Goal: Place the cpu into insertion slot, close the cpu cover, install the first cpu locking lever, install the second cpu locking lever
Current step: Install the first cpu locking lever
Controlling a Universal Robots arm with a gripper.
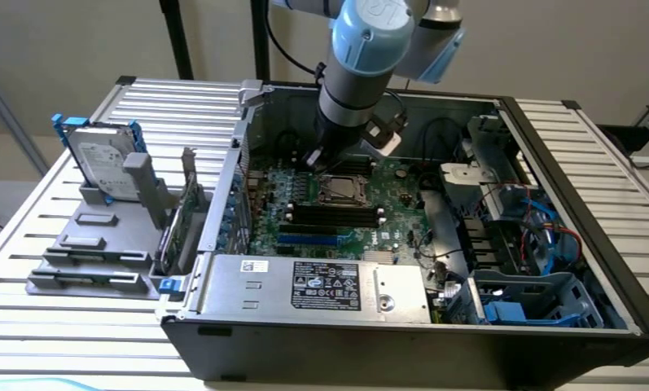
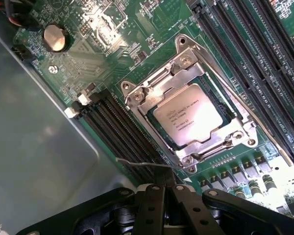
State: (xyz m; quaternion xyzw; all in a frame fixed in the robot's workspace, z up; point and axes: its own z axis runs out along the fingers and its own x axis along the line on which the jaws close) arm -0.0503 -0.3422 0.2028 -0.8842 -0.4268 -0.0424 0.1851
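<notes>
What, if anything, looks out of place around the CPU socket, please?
The cpu lies square under the closed cpu cover. One thin locking lever juts out, apparently unlatched, over the memory slots, beside the shut fingers.

Single arm (image 1: 353,85), grey tube with pale blue joint caps, comes down from above and leans slightly toward the exterior view's left. The wrist joint (image 1: 373,28) sits well above the fingers. The gripper (image 1: 322,161) is at the arm's low end, with its tips pointing down.

In the wrist view the gripper (image 2: 163,190) is black. Its two fingers (image 2: 149,210) are pressed together side by side, tips meeting with no gap. The black linkage arms (image 2: 245,208) spread out to either side behind the fingers.
</notes>
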